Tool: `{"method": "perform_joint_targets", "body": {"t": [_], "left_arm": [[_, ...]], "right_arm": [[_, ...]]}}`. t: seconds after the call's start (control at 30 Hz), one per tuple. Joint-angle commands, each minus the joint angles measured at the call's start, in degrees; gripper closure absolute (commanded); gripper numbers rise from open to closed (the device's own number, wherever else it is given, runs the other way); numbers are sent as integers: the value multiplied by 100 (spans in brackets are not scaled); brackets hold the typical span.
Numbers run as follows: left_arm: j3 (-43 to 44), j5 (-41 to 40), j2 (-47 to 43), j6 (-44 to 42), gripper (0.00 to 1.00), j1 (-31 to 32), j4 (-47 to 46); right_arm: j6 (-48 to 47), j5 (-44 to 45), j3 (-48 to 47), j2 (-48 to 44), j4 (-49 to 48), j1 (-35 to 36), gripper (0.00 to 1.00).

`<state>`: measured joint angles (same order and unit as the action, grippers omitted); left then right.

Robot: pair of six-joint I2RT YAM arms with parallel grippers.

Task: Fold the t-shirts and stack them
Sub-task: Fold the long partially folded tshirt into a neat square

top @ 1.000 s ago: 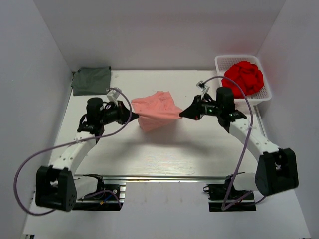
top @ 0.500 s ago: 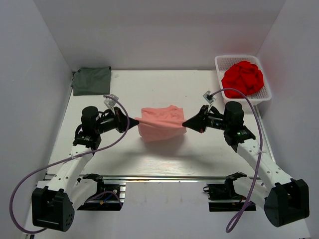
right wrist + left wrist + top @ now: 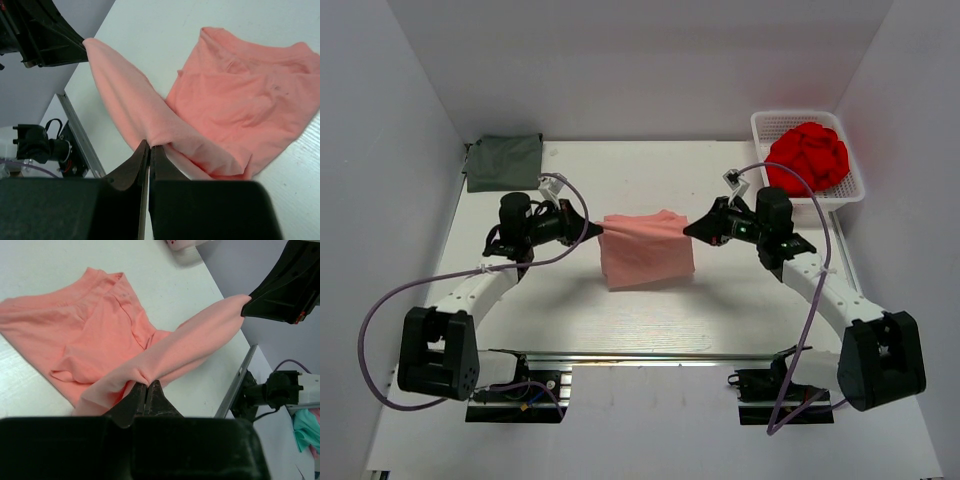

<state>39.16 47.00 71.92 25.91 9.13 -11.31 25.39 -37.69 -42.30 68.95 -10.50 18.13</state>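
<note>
Salmon-pink t-shirt [image 3: 647, 258] at middle of desk [image 3: 650, 320], upper edge lifted taut, left claw [image 3: 594, 228] clamped on one end, right claw [image 3: 687, 231] clamped on the other, grey-green t-shirt [image 3: 504, 162] at far-left corner.

This is a robot test bench in a lab, not a home. A white table [image 3: 650, 320] is boxed in by bare white walls [image 3: 640, 70]. The left arm [image 3: 470, 290] and right arm [image 3: 820, 285] are bolted to a metal rail [image 3: 650, 356] at its near edge. Loose purple cables [image 3: 360, 345] trail from them, and a plastic basket [image 3: 758, 128] of red cloth [image 3: 807, 155] sits in one corner.
</note>
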Motion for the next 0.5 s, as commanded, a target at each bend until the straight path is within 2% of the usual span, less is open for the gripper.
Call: {"method": "perform_joint_targets", "body": {"t": [0.0, 0.47], "left_arm": [[417, -174, 190, -174, 100, -86, -258], [1542, -359, 1983, -227, 100, -201, -258]], "right_arm": [[28, 324, -567, 346, -233, -81, 100], [98, 526, -2009, 2393, -198, -152, 100]]}}
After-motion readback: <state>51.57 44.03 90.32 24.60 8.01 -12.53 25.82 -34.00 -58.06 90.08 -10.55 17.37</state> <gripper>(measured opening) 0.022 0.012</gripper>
